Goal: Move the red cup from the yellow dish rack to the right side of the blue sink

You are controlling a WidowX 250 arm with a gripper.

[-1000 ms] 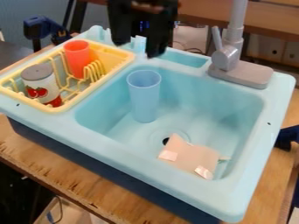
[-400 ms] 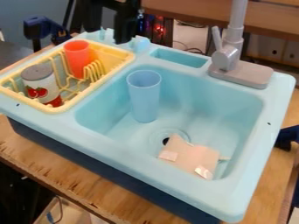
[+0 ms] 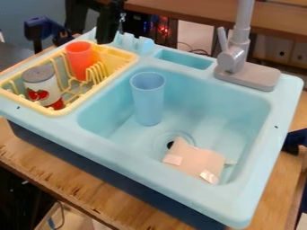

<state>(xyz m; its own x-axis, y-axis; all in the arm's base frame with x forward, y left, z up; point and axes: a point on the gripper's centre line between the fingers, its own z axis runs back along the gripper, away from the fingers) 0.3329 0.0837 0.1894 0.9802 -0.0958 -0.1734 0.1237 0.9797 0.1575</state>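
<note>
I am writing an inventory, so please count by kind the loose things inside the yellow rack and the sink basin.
Cups: 2 (red cup in the yellow rack, blue cup in the sink basin)
Cans: 1 (white can in the rack)
Flat pieces: 1 (pinkish piece in the basin)
Total: 4

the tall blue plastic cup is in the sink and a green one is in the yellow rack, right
The camera view shows an orange plastic cup, not green, in the yellow rack; the tall blue cup is in the sink.
</note>
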